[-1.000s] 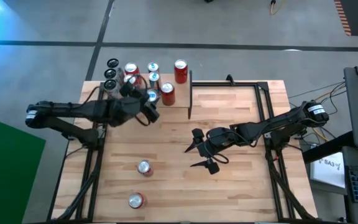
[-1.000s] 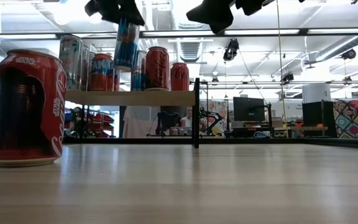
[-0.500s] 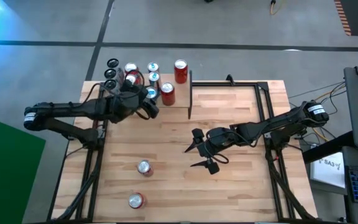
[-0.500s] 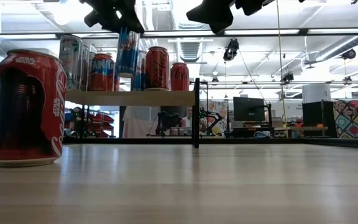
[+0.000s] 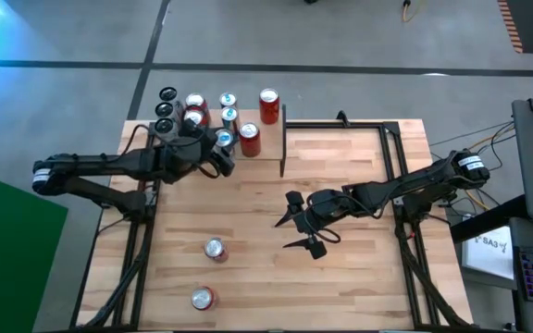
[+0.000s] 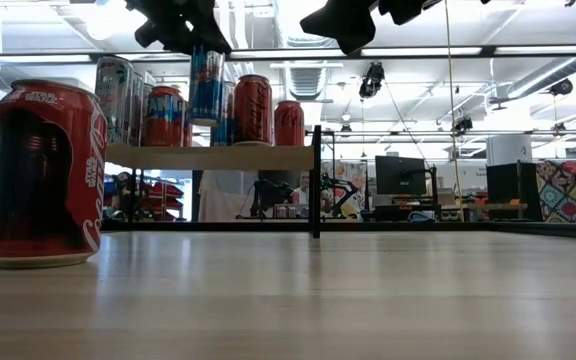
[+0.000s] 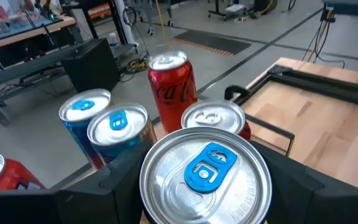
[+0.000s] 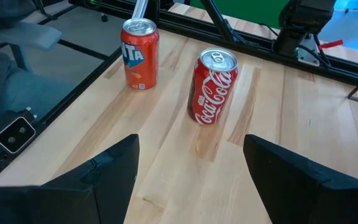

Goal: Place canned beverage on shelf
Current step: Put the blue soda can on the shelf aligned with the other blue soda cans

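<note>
Fingers of my left gripper [image 5: 218, 157] clamp a blue-tabbed can [image 7: 207, 179] just above the shelf [image 6: 208, 157] at the desk's [image 5: 340, 277] eleven o'clock, among cans already standing there. My right gripper [image 5: 296, 227] hangs spread and empty over mid-desk.

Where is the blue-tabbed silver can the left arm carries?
High view, a little left of centre: the blue-tabbed silver can sits in the left gripper above the light wooden shelf, beside blue cans.
</note>
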Robot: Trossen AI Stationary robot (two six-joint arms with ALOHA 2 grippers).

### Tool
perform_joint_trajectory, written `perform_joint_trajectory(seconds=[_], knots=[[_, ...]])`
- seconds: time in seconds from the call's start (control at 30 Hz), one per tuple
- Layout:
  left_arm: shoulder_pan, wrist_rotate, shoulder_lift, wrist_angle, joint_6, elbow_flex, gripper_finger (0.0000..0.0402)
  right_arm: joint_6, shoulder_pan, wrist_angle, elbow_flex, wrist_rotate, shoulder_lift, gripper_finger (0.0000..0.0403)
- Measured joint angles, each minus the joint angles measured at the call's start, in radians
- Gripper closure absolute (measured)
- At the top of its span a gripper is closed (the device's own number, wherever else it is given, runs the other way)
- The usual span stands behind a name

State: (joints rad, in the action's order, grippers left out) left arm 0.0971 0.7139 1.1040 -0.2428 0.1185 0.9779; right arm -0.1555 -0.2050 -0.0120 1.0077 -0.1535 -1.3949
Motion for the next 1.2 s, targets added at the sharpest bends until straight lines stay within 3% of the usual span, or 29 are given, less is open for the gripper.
perform_joint_trajectory(seconds=[0.57, 1.2], knots=[[0.032, -0.033, -0.089, 0.165, -0.025, -0.122, 0.0173, -0.012, 0.0, -0.01, 0.0, 0.0, 0.0, 0.0129], [0.094, -0.046, -0.022, 0.173, -0.031, -0.13, 0.0173, -0.012, 0.0, -0.024, 0.0, 0.0, 0.0, 0.0129]])
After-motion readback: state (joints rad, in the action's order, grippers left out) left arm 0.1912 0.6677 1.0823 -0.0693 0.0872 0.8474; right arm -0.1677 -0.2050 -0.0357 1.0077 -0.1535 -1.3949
